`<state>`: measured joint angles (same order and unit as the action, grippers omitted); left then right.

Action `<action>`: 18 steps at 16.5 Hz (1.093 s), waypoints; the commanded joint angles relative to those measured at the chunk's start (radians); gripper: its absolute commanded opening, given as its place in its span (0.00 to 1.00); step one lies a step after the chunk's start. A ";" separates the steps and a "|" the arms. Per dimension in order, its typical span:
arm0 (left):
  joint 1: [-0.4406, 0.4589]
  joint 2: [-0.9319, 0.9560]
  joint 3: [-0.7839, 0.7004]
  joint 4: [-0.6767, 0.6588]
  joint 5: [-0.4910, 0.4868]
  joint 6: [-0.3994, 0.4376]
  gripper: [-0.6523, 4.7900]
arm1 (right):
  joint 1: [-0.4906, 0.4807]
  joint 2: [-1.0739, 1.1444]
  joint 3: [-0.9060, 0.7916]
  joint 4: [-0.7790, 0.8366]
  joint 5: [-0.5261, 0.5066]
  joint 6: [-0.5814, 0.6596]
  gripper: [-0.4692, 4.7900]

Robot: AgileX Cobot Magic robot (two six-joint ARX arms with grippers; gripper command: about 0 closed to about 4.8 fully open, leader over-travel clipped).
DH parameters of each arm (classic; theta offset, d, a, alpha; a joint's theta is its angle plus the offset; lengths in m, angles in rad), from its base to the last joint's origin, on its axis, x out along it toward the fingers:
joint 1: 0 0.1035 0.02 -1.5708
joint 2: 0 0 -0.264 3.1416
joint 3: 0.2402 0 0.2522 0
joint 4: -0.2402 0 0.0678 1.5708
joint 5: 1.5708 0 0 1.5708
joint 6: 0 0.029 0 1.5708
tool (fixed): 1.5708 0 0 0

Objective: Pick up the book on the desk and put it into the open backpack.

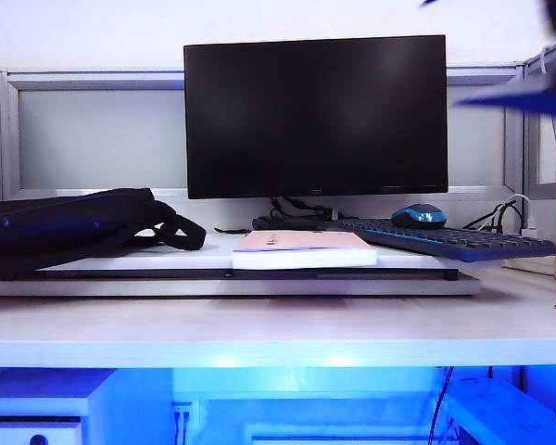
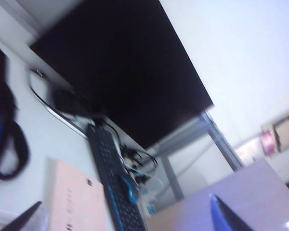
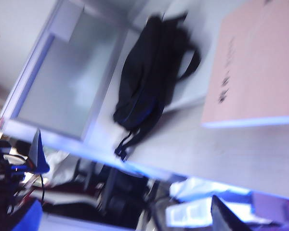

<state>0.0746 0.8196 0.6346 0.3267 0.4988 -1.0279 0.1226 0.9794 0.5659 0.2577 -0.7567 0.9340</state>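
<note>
1. Exterior view: the book (image 1: 303, 248), pale pink cover up, lies flat on a white riser slab (image 1: 213, 278) on the desk (image 1: 259, 324), in front of the dark monitor (image 1: 315, 116). The backpack (image 1: 69, 227) lies on its side at the slab's left end, well apart from the book, straps looping toward it. A keyboard (image 1: 454, 239) sits just right of the book, a blue mouse (image 1: 418, 216) behind it. A blurred dark blue arm part (image 1: 528, 93) shows at the top right; neither claw is clearly seen here.

2. Left wrist view: the left gripper (image 2: 125, 219) hangs high above the desk, its two fingertips (image 2: 226, 216) spread wide with nothing between them. Below are the book (image 2: 74, 197), touching the keyboard (image 2: 113, 183), and the backpack straps (image 2: 9, 139).

3. Right wrist view: the right gripper (image 3: 130, 187) also hovers high, fingertips (image 3: 38, 154) far apart and empty. Book (image 3: 255, 67) and backpack (image 3: 149, 72) lie below, apart.
</note>
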 commanded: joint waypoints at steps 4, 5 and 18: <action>0.145 0.036 0.007 -0.052 0.135 -0.001 1.00 | 0.033 0.494 0.009 0.422 -0.005 0.117 1.00; 0.145 0.039 0.007 -0.056 0.135 -0.001 1.00 | 0.033 0.547 0.016 0.463 -0.004 0.135 1.00; 0.071 0.056 0.007 -0.056 0.169 0.000 1.00 | 0.035 0.996 0.317 0.533 -0.005 0.170 1.00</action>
<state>0.1463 0.8707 0.6365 0.2649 0.6601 -1.0363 0.1551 1.9713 0.8745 0.7799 -0.7609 1.0958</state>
